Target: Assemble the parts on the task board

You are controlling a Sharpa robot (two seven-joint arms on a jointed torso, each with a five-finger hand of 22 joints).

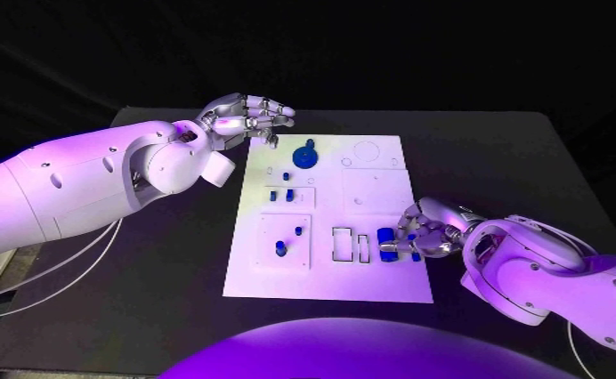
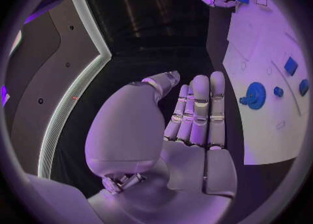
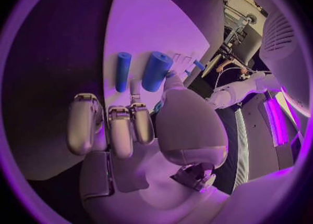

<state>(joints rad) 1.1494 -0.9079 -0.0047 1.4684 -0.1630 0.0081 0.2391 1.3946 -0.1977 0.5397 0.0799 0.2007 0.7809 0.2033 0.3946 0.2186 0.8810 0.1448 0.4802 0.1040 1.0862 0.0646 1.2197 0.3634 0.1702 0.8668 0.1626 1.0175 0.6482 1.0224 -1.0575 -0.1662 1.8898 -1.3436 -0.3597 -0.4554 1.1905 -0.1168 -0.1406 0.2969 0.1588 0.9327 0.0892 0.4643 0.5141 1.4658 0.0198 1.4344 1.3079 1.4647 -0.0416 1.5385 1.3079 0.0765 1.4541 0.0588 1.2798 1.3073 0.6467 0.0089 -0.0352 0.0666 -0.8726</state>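
The right hand [image 1: 413,235] has its fingers curled at the blue cylinders [image 1: 385,242] on the task board [image 1: 372,281]'s near right edge; whether it grips one I cannot tell. A loose pinch could roll a cylinder onto the bench [image 1: 514,157]. The left hand [image 1: 247,118] hovers empty, fingers bent, near the blue gear [image 1: 305,157].

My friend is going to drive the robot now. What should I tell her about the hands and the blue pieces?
Left hand: holds nothing, fingers apart, off the task board's far left corner.
Right hand: at the board's near right edge, beside two blue cylinders; whether it grips one is unclear.
Blue gear: on the board's far part. Small blue pieces sit mid-board and near-left.
Left to do: the cylinders aren't seated.
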